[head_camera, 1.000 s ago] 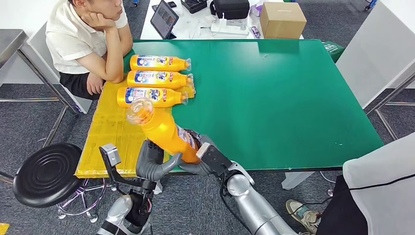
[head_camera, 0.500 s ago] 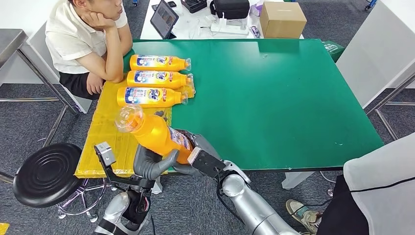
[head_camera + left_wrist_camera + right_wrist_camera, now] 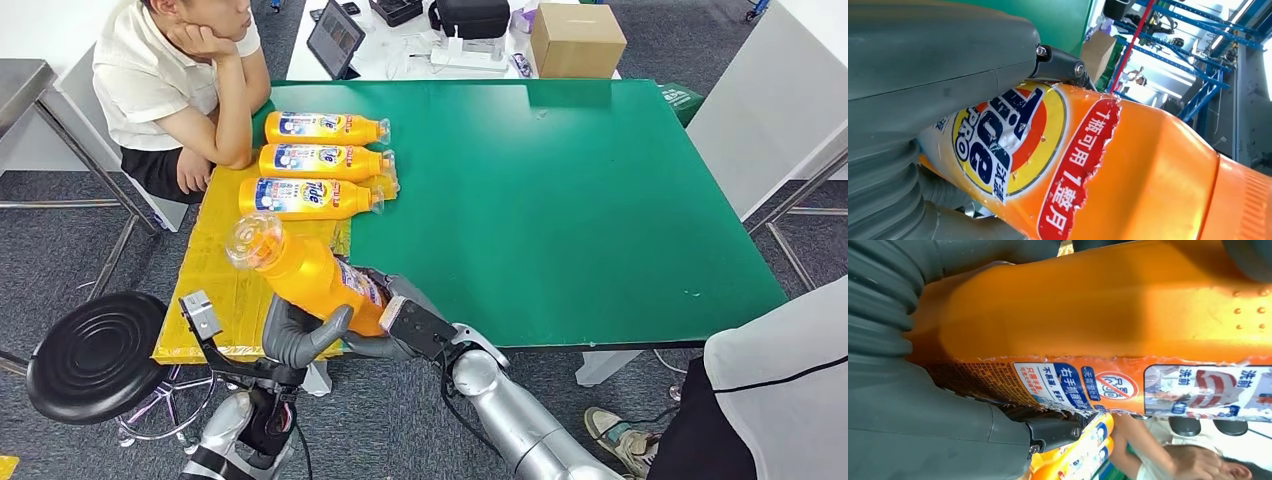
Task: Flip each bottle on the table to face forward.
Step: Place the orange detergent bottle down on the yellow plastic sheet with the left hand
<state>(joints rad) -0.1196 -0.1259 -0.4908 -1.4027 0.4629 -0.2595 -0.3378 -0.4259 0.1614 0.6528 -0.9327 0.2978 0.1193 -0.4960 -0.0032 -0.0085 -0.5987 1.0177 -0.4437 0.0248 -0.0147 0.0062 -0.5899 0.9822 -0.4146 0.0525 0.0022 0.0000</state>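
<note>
An orange bottle is held tilted above the near edge of the green table, gripped by both the left hand and right hand. Three bottles lie beyond it.

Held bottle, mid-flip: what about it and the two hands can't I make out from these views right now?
- Held bottle, base: head view, covered by the left hand and right hand.
- Cap end: left wrist view, cut off by the picture edge; head view, seen end-on, closure unclear.
- Right hand's fingers: head view, partly hidden under the bottle.
- Back-label small print: right wrist view, too small to read.
- Fourth lying bottle: head view, body hidden behind the three bottles.
</note>
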